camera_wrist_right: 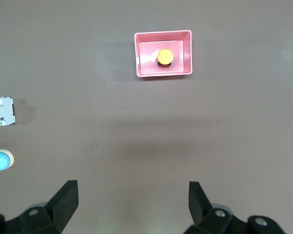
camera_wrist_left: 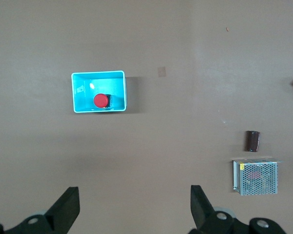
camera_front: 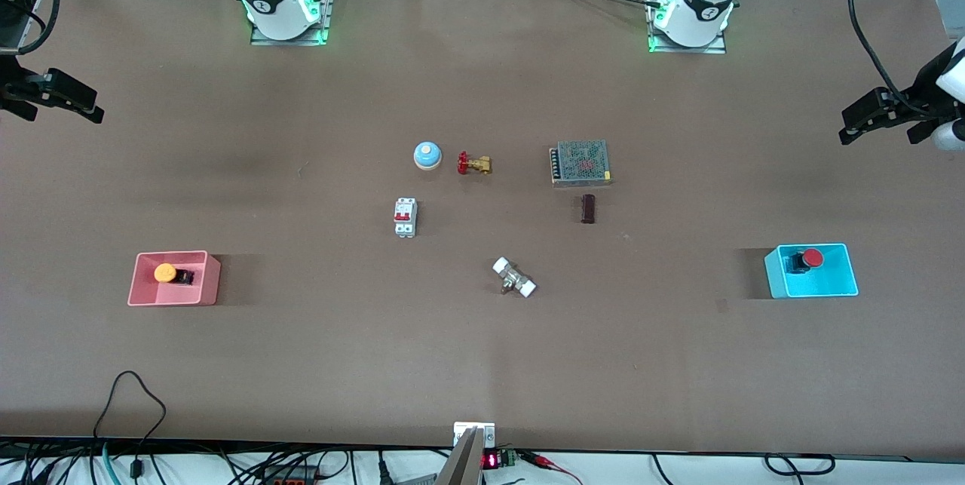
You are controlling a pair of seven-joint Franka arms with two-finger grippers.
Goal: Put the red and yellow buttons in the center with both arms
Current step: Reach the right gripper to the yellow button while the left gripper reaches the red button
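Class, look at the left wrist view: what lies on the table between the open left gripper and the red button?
Only bare tabletop between the left gripper and the red button, apart from the wall of the blue bin holding it.

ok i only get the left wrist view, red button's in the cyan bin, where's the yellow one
Observer: The yellow button sits in a pink bin toward the right arm's end of the table.
Operator: right gripper on it
Observer: No, the right gripper hangs open over bare table, holding nothing.
Operator: what's in the middle
Observer: A blue bell, a brass valve and a breaker lie there.
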